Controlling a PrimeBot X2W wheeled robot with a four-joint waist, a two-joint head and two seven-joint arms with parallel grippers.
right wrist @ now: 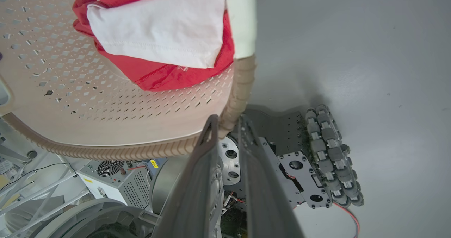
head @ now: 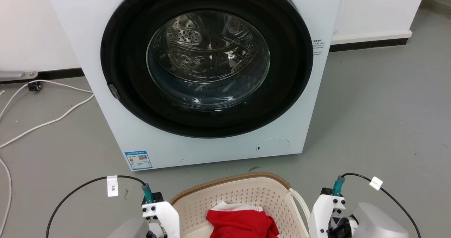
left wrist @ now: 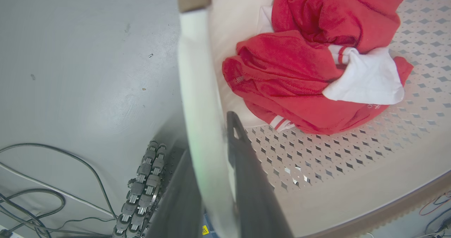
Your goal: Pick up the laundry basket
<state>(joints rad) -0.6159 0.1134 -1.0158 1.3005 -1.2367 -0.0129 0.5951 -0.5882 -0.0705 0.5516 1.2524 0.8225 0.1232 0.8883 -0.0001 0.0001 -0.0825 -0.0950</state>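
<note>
Grey floor [head: 380, 125] ran back to a white wall [head: 21, 26] with a dark skirting [head: 370, 45], where a white front-loading washing machine [head: 211, 150] stood with its round black-framed door [head: 208, 65] closed over a steel drum. A blue label [head: 138, 160] carrying a square code sat at the machine's lower left corner and a small printed sticker [head: 317, 48] on its right edge, both too fine to read. A white tag [head: 112, 186] on the left arm's black cable read "3米"; the tag [head: 375, 183] on the right cable showed no legible writing. Loose white cables [head: 45, 121] trailed across the floor to the machine's left.

Directly in front of the washer, between the robot's two arms, was the laundry basket [head: 246, 194], holding crumpled red-and-white clothing [head: 243, 224]. The left gripper [left wrist: 211, 139] was clamped across the basket's cream loop handle [left wrist: 197, 90], one dark finger on each side of it. The right gripper [right wrist: 228, 123] was pinched on the brown rim [right wrist: 243, 83] just where the opposite handle [right wrist: 240, 19] joined it. Beneath the basket, both wrist views showed the robot's roller wheels [right wrist: 331, 153] on the floor
</note>
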